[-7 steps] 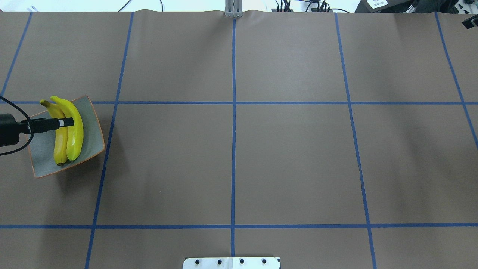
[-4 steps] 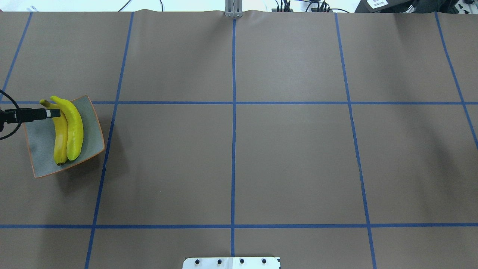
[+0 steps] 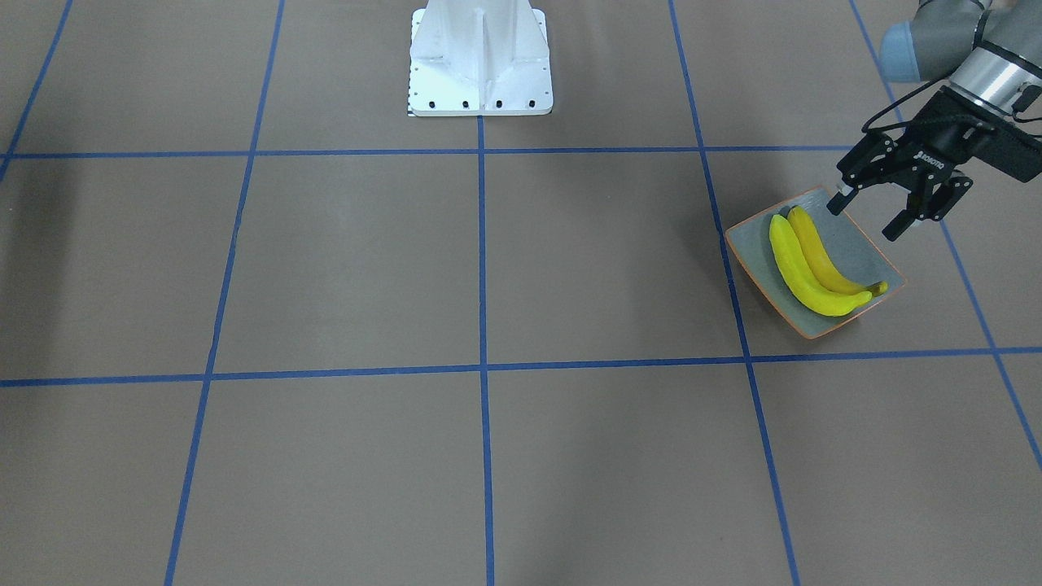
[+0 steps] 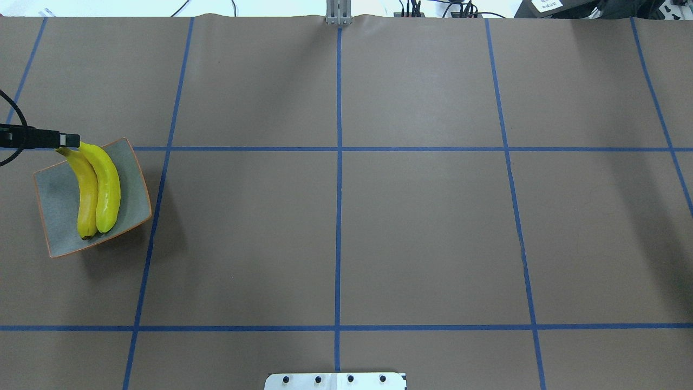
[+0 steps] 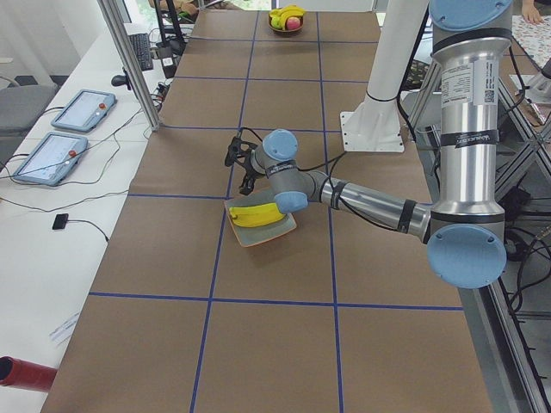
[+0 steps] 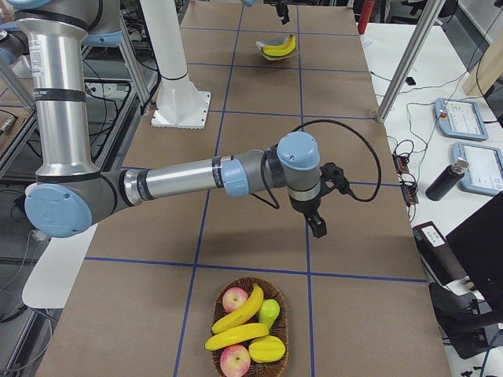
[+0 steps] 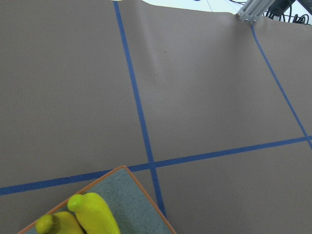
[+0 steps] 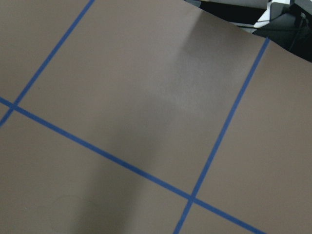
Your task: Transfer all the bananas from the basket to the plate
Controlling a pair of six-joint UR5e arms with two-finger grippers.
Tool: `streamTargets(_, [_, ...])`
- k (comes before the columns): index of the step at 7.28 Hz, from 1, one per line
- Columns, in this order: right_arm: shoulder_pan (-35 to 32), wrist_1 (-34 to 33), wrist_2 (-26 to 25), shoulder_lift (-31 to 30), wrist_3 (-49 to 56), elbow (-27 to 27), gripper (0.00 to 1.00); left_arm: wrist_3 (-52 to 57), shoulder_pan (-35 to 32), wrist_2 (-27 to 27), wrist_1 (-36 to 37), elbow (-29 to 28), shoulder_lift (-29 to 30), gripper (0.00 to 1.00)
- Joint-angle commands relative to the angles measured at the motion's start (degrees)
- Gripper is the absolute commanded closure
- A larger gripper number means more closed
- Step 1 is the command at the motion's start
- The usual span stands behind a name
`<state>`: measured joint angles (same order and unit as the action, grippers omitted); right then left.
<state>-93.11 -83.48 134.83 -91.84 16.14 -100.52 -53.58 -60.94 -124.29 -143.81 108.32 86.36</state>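
Observation:
Two yellow bananas (image 3: 814, 264) lie side by side in the grey, orange-rimmed plate (image 3: 863, 248) at the table's left end; the overhead view shows the bananas (image 4: 97, 189) on the plate (image 4: 57, 216). My left gripper (image 3: 864, 220) hovers open and empty over the plate's corner farthest from the robot base, beside the banana tips (image 7: 80, 214). More bananas (image 6: 240, 310) sit in the wicker basket (image 6: 216, 318) at the table's right end. My right gripper (image 6: 317, 226) hangs above the table short of the basket; it is open.
The basket also holds apples (image 6: 235, 298) and a green-yellow fruit (image 6: 269, 312). The white pedestal base (image 3: 479, 61) stands at the table's robot side. Blue tape lines (image 4: 338, 162) grid the brown table cover. Tablets (image 5: 82, 110) lie on a side desk.
My left gripper has drawn back from above the bananas' middle to the plate's far-left corner by their tips. The bananas and plate have not moved.

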Motion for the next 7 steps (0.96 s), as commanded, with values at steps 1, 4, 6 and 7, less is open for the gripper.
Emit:
streamTargets(1, [-4.2,5.8,0.1,-7.5,7.4,6.0,0.00,0.2,0.0,-0.3,2.1,1.3,2.1,0.01])
streamTargets(4, [-9.5,15.1,1.2,-3.2,10.8,26.1,0.00,0.2,0.6,-0.3,2.2,0.7,3.8,0.01])
streamTargets(6, [-9.5,16.9,1.8,-3.7,10.2,30.2,0.01,0.3,0.6,-0.3,2.2,0.7,4.3,0.01])
streamTargets(7, [-9.5,16.9,1.8,-4.1,7.9,30.6,0.02,0.3,0.6,-0.2,2.2,0.7,4.5,0.01])
